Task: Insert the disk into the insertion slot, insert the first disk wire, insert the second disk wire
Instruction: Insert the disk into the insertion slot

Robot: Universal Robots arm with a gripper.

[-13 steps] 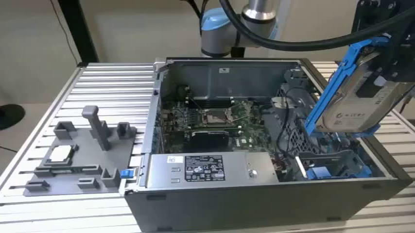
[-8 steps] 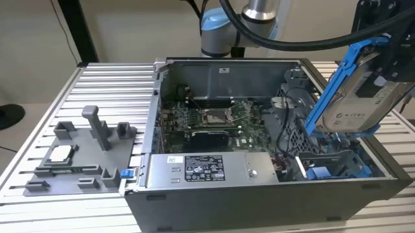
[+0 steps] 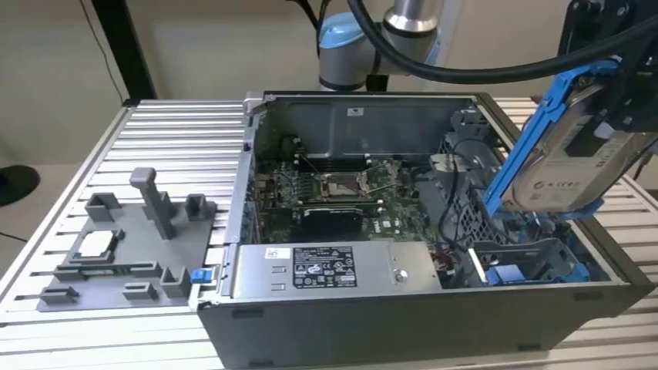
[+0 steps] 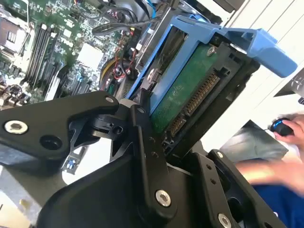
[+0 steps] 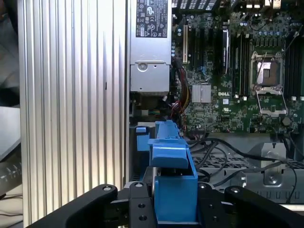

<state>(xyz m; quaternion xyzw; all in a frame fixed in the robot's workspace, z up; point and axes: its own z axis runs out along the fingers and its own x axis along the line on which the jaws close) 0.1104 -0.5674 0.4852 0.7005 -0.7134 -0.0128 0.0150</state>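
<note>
The gripper (image 3: 617,116) is pinched on the disk (image 3: 563,166), holding it tilted in the air above the exterior view's right end of the open computer case (image 3: 411,316). A silver power box (image 3: 329,267) lies along the case's near wall.

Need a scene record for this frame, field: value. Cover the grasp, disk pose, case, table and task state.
grasp: gripper shut on the disk, clamping its blue carrier frame
disk pose: tilted, held in the air over the exterior view's right end of the computer case
case: open, motherboard and power-supply box exposed
table: slatted table, grey fixture at the exterior view's left of the case
task state: disk not yet inserted
</note>
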